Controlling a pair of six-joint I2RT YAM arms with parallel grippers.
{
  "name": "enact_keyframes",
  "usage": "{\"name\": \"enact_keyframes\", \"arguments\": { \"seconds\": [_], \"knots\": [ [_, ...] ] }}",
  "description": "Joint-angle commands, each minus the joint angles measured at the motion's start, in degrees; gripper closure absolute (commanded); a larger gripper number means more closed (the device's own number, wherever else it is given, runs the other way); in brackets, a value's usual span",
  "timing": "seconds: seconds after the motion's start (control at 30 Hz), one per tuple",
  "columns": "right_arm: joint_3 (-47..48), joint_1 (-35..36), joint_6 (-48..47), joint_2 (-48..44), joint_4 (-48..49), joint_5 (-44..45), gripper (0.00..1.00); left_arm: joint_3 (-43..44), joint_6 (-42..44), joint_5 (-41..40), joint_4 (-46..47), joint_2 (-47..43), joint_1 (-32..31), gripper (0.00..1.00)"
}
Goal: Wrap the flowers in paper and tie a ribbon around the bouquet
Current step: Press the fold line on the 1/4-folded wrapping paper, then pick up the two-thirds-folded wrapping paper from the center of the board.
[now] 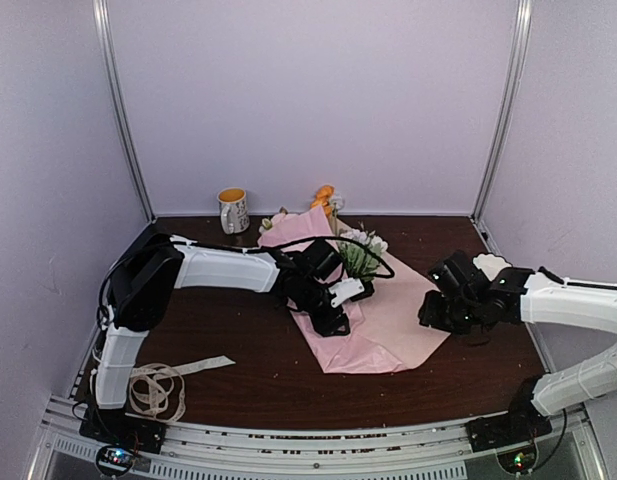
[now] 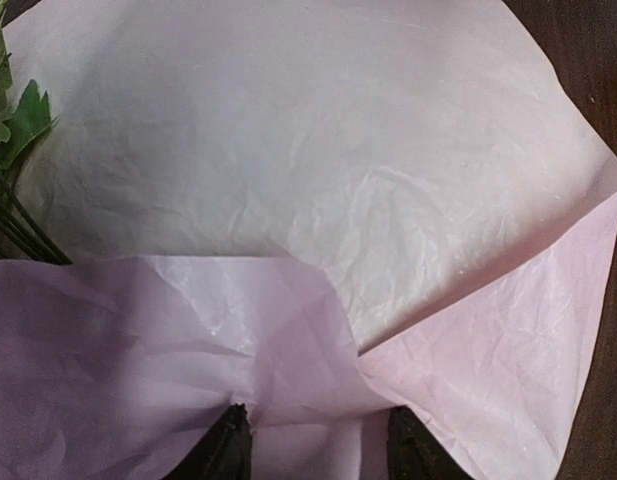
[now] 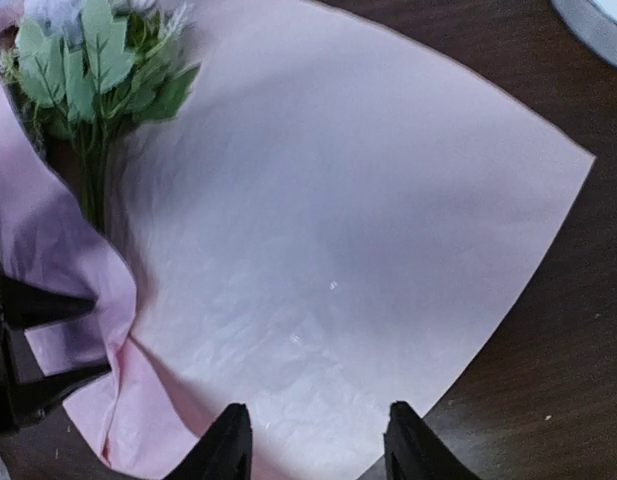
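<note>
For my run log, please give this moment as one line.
left claw: open over folded paper | right claw: open at paper edge | flowers: on paper | ribbon: lying unused, front left

Plain pale lilac wall panels (image 1: 318, 100), joined by slim silver metal corner posts (image 1: 125, 110), enclose a dark brown wooden desk (image 1: 258, 380) under soft, even light.

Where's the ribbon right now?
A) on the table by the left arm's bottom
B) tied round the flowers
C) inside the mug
A: the ribbon lies loosely coiled on the table beside the left arm's base, well away from the flowers and the mug.
</note>
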Motion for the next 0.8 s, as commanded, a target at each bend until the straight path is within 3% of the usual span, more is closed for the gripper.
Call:
{"name": "enact_keyframes", "arguments": {
  "seconds": [0.0,0.17,0.33,0.57,0.77],
  "knots": [
    [-0.64,-5.76,0.33,-0.9,-7.61,5.43,0.48,0.84,0.65,2.02,-2.53,1.3,-0.34,0.51],
    [-4.74,-18.06,0.48,-1.88,-0.95,-3.09,0.46,0.36,0.38,1.77,-2.58,1.09,-0.34,0.51],
    [-14.0,-29.84,1.25,0.54,16.68,-21.2,0.42,0.13,0.28,1.61,-2.47,1.08,-0.34,0.51],
    [-11.0,-31.11,-2.3,12.08,22.05,-29.65,0.43,0.18,0.29,1.62,-2.47,1.13,-0.35,0.51],
    [-10.5,-31.16,-1.28,11.48,26.41,-32.04,0.48,0.14,0.21,1.37,-2.47,1.04,-0.34,0.52]
  ]
}}
